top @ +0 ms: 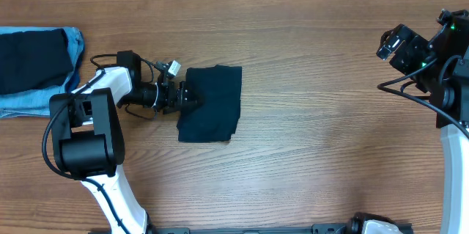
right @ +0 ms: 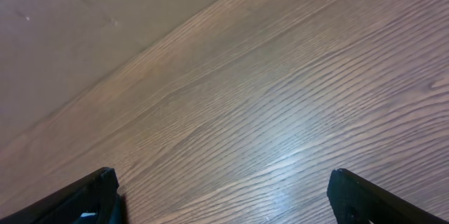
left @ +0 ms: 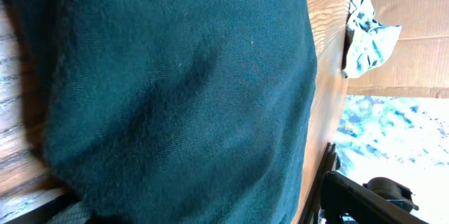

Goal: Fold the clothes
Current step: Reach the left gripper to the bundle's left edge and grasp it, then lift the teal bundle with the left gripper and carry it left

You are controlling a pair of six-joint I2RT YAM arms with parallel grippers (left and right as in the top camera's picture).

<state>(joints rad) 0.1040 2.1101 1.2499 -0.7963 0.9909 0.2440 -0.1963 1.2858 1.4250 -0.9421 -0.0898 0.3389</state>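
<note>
Left tool meets the left edge of the navy shirt; I cannot tell whether it grips. The right tool gapes wide above the desk. The shirt lies left of centre, folded into a compact, slightly rumpled rectangle. More navy and denim pieces sit stacked far left.

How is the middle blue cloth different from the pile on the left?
The navy shirt is one colour; the pile shows dark navy on light blue denim. The navy shirt lies mid-table; the pile sits at the left edge. The left gripper is at the navy shirt, not the pile. Both are cloth on the table.
</note>
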